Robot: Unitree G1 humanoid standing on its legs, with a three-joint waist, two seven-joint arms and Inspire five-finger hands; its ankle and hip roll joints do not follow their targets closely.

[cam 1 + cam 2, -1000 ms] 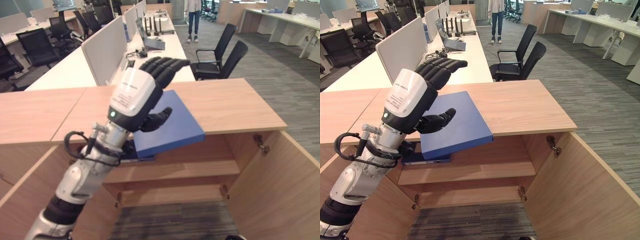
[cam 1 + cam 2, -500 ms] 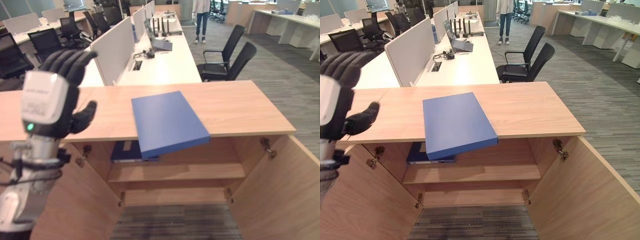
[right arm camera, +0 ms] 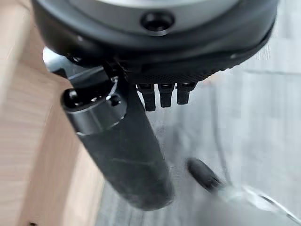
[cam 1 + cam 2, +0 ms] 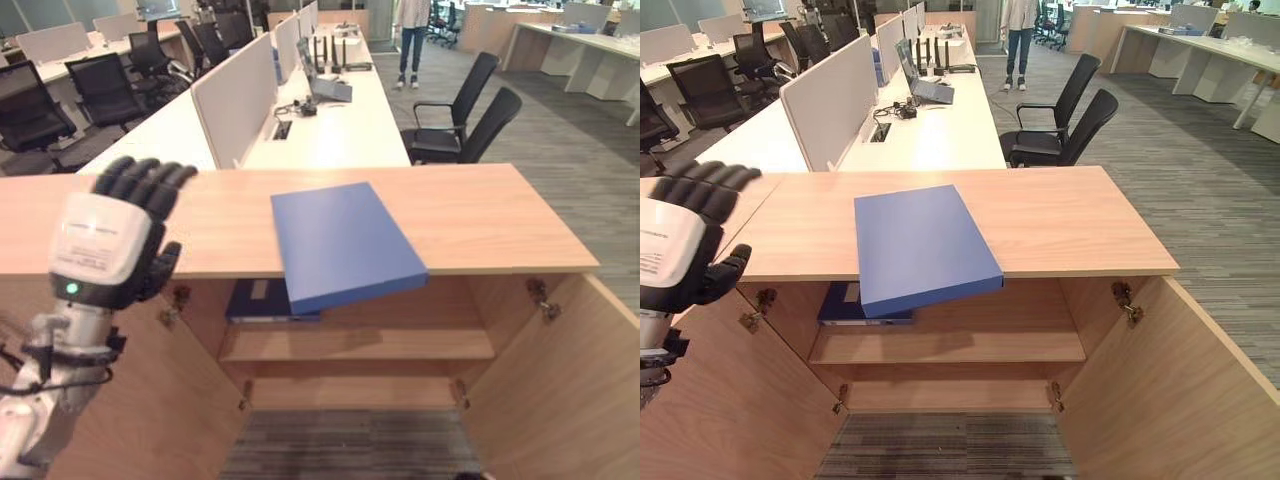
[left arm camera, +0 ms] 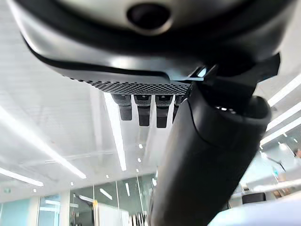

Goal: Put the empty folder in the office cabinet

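A blue folder (image 4: pixel 340 240) lies flat on the wooden cabinet top (image 4: pixel 480 215), its near corner jutting out over the front edge above the open cabinet. My left hand (image 4: pixel 105 240) is raised to the left of the folder, well apart from it, open and holding nothing; its straight fingers (image 5: pixel 143 110) point up at the ceiling in the left wrist view. My right hand (image 3: pixel 131 155) hangs beside a wooden door panel, open and empty, with grey carpet below it.
Both cabinet doors stand open, the left door (image 4: pixel 150 400) and the right door (image 4: pixel 560 380). A dark blue folder (image 4: pixel 262 300) lies on the upper shelf (image 4: pixel 400 345). Behind the cabinet stand desks with partitions (image 4: pixel 240 90) and black chairs (image 4: pixel 470 120); a person (image 4: pixel 412 35) stands far back.
My left hand has drawn away from above the blue folder to the left and then dropped a little. The folder has stayed put. The camera view has shifted slightly.
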